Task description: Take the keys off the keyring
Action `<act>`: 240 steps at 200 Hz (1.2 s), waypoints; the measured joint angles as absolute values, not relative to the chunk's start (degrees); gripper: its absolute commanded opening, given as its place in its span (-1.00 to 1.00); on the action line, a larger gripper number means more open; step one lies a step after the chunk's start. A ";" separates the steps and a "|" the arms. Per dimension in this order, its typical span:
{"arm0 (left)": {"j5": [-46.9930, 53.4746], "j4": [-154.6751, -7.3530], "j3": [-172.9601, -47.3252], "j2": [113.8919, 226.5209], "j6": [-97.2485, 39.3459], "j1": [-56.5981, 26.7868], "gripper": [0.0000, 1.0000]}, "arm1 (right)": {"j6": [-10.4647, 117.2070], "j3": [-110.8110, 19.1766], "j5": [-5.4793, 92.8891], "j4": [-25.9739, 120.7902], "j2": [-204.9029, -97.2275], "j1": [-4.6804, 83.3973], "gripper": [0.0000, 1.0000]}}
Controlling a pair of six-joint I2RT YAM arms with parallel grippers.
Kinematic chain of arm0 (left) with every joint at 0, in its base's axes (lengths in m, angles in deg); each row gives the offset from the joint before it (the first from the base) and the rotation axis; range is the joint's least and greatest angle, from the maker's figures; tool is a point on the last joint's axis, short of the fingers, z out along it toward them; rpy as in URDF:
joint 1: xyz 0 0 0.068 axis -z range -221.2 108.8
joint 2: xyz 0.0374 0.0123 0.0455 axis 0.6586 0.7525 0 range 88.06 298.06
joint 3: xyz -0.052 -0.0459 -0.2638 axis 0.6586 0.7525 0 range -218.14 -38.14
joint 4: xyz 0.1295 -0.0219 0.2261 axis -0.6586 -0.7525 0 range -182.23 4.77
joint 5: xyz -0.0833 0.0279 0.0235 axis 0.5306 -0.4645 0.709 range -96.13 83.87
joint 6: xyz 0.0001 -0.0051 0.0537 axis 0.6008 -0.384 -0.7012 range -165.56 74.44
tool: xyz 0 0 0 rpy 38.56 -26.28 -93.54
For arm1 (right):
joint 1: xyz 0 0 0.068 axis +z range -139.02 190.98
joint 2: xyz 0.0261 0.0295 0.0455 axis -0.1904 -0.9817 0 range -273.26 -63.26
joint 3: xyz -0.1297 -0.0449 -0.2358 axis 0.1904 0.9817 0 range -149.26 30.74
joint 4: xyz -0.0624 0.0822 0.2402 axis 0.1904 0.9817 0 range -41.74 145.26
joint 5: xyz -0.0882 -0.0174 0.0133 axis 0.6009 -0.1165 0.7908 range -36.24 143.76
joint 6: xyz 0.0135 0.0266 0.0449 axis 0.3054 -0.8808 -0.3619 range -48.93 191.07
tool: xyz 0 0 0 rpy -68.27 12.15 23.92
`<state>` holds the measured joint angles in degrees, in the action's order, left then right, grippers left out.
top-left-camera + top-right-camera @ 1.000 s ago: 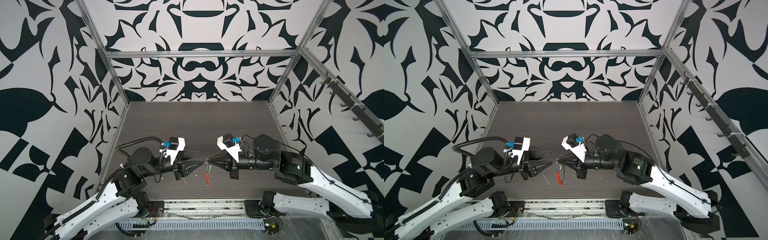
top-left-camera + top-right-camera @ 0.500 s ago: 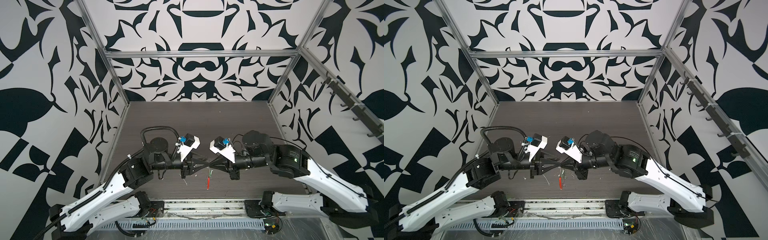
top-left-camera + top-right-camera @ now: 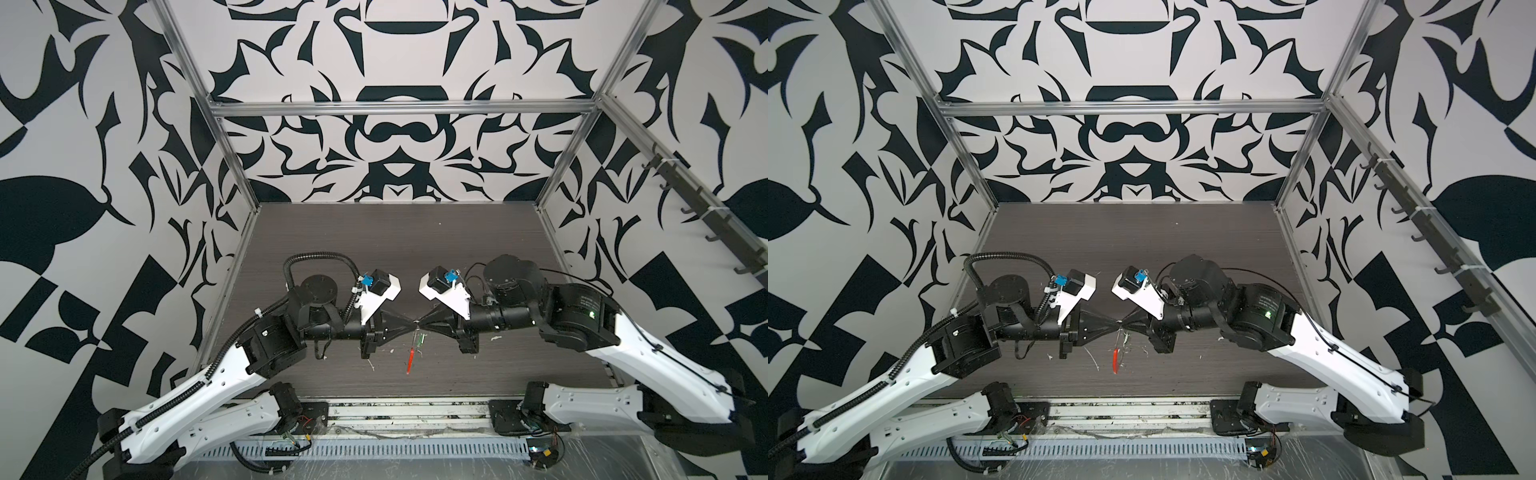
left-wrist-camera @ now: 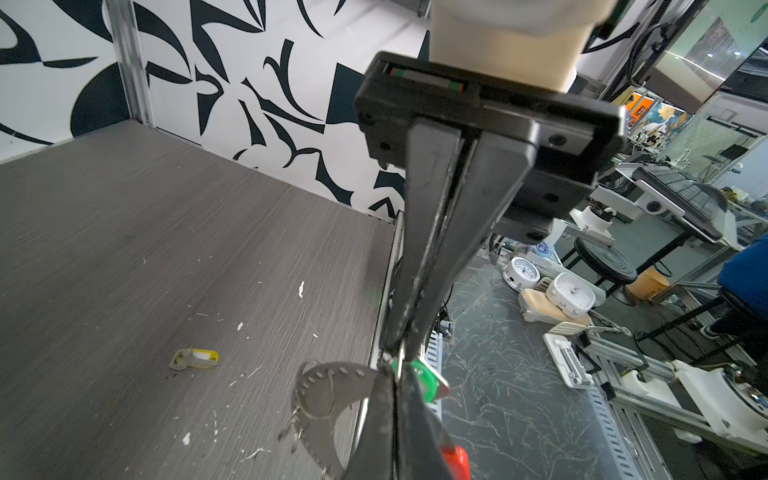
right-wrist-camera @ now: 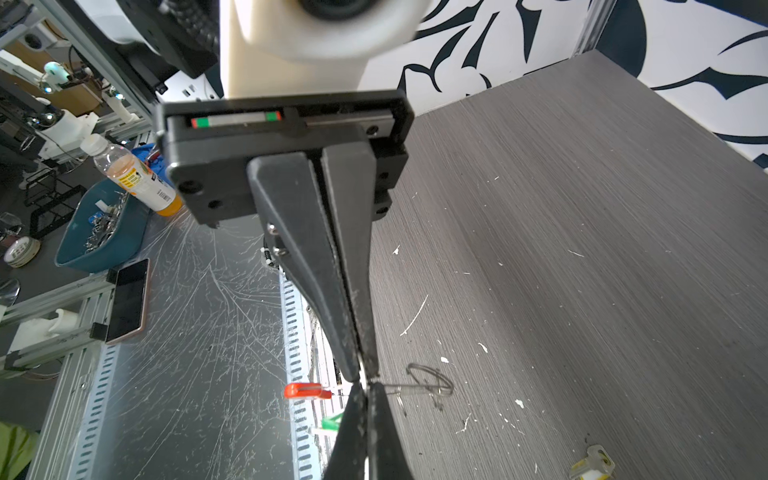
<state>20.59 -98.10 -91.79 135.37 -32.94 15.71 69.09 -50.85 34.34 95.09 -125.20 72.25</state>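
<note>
Left end effector [image 3: 409,327] and right end effector [image 3: 423,326] meet tip to tip, both clamped on the keyring [image 3: 410,359], which hangs above the bench [image 3: 374,249] close to its near edge. Wide bench stretches beyond them.

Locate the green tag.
In both top views the green tag hangs just below where the left claw and right claw meet, beside the red sleeve.

Bright, even light came from overhead. In the wrist views the pale mount [image 4: 498,37] behind the left claw [image 4: 400,353] was blurred, as it was behind the right claw [image 5: 366,376]. A soft shadow dimmed the table [image 5: 582,332] beside that claw, glare streaked the scratched sheet [image 5: 199,332] opposite, and straight lines bowed toward the edges.
</note>
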 measured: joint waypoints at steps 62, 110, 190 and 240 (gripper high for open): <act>16.22 -88.81 -85.60 129.36 -32.43 15.71 -1.00 | 66.89 -43.44 35.56 85.10 -118.60 72.47 -0.08; 14.64 -81.92 -82.30 125.97 -32.06 15.71 -1.00 | 64.83 -33.34 34.40 74.39 -112.02 72.47 -0.03; 14.01 -74.93 -81.12 126.13 -30.68 15.71 -1.00 | 62.38 -29.08 34.18 64.05 -114.38 72.47 -0.40; 13.09 -72.48 -80.07 126.48 -30.03 15.71 -1.00 | 61.99 -28.97 35.36 61.80 -115.27 72.47 -1.00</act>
<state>13.09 -72.48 -80.07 126.48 -30.03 15.71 61.99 -28.97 35.36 61.80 -115.27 72.47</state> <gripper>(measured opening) 0.046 0.051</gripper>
